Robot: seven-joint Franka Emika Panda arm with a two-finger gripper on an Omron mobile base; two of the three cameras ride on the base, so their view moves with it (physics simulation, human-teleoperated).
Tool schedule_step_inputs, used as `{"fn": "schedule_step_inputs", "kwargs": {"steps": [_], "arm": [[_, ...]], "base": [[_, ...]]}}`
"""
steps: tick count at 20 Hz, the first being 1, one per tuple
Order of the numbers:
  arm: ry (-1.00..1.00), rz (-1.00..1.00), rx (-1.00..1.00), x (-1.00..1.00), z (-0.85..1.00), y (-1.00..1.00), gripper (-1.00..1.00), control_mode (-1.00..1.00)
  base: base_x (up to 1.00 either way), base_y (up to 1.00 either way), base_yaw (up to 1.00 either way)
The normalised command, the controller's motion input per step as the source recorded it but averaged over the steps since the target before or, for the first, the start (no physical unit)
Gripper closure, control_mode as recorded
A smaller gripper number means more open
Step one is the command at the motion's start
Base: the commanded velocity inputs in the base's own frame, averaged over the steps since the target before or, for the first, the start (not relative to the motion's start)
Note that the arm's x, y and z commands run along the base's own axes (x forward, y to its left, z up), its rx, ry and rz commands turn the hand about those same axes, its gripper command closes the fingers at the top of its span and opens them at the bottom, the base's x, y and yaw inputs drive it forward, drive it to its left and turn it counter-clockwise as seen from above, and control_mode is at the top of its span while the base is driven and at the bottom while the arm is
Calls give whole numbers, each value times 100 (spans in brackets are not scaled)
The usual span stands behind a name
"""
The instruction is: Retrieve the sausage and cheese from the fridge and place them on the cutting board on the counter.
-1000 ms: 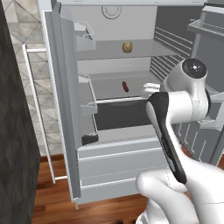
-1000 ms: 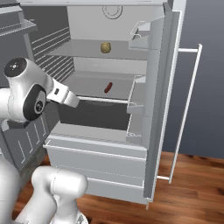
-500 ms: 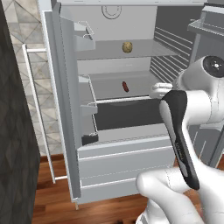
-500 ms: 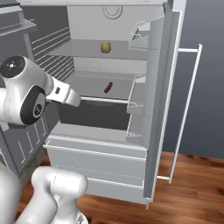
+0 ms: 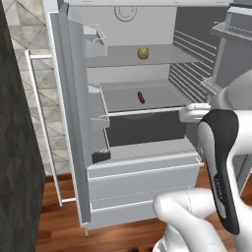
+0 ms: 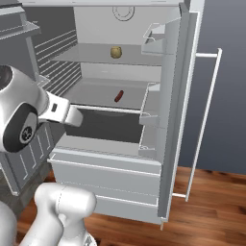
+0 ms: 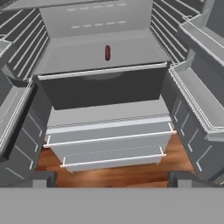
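The fridge [image 5: 138, 172] stands with both doors swung wide. A small dark-red sausage [image 5: 141, 97] [image 6: 119, 96] [image 7: 107, 52] lies on the middle shelf, about midway back. One shelf higher rests a yellowish-brown lump, the cheese [image 5: 143, 52] [image 6: 116, 52]. My gripper [image 7: 113, 179] is open, its two tips spread far apart with nothing between them. It hovers in front of the fridge at about middle-shelf height, well short of the sausage and looking down onto the shelf and drawers. The cutting board and the counter are out of view.
Door bins [image 7: 199, 94] flank the opening on both sides. Two pale drawers [image 7: 109, 144] sit at the fridge's base above a wood floor [image 6: 211, 206]. Long white bar handles [image 6: 206, 120] [image 5: 37, 128] stick out from the open doors. A dark wall [image 5: 19, 162] rises at left.
My hand has drawn back a little and dropped slightly in front of the middle shelf, and the elbow has swung right. The jaws stay open; sausage and cheese have not moved.
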Motion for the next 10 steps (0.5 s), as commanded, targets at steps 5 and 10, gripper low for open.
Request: {"fn": "schedule_step_inputs", "kwargs": {"steps": [5, 10], "arm": [[0, 1, -4, -68, 0, 0, -100, -100], [4, 2, -1, -14, 0, 0, -100, 100]], "base": [[0, 0, 0], [0, 0, 2]]}}
